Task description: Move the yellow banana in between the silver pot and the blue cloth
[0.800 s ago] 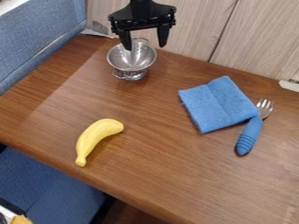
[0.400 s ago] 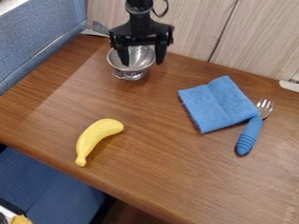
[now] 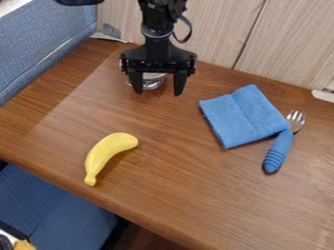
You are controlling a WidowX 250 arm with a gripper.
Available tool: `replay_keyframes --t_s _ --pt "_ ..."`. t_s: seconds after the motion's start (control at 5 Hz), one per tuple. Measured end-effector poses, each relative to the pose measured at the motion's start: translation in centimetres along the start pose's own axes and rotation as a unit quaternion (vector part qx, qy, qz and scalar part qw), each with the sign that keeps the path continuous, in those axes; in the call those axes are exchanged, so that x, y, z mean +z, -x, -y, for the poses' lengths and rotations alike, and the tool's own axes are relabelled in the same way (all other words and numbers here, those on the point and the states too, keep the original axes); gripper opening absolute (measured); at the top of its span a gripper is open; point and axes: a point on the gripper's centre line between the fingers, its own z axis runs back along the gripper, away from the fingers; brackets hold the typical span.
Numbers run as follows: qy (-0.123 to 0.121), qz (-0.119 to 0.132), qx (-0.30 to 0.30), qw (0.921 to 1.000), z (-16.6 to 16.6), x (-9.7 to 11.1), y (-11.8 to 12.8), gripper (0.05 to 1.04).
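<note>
The black gripper (image 3: 157,92) hangs at the upper left of centre, its two fingers spread apart with nothing between them. Behind it, mostly covered by the gripper, stands the silver pot (image 3: 154,81), a small colander. The yellow banana (image 3: 106,155) lies at the lower left, its stem end toward the table's front edge. To the right of the gripper, the folded blue cloth (image 3: 242,117) lies flat on the table.
A fork with a blue handle (image 3: 279,151) lies against the cloth's right side. Wood-grain panels (image 3: 225,29) rise behind the brown table (image 3: 189,195), and a blue padded seat back (image 3: 42,36) borders it at the upper left.
The gripper has come down the view, from above the pot to in front of it, and now covers most of it. Banana, cloth and fork are unmoved.
</note>
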Motion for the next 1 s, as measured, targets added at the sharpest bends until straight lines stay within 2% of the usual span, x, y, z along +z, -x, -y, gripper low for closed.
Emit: replay_keyframes --t_s 0.2,0.4,0.6,1.0 --pt "-0.015 -0.010 -0.029 0.9994 -1.1 0.3 2.5 1.001" --pt "-0.046 -0.040 -0.066 0.9959 -2.9 0.4 5.2 1.001" --pt "-0.050 -0.074 -0.105 0.9904 -4.4 -0.2 6.7 1.001" --pt "-0.052 -0.114 -0.163 0.9786 -7.1 -2.1 7.3 1.001"
